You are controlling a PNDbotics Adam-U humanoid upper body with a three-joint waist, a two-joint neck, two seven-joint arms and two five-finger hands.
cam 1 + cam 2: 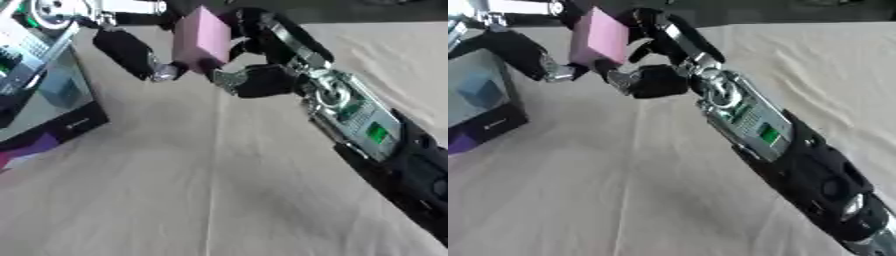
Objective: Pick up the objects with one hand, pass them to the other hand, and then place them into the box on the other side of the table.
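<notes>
The pink block (pixel 201 39) could drop onto the cloth-covered table (pixel 219 200) short of the box (pixel 48 95) if the right hand (pixel 262 75) lets go before the left hand (pixel 131 52) has closed on it, since both meet at it in mid-air. The block sits above the table, just right of the box, pinched between the right hand's curled fingers and thumb. The left hand's fingers reach the block's lower left edge, though I cannot tell whether they grip it.
</notes>
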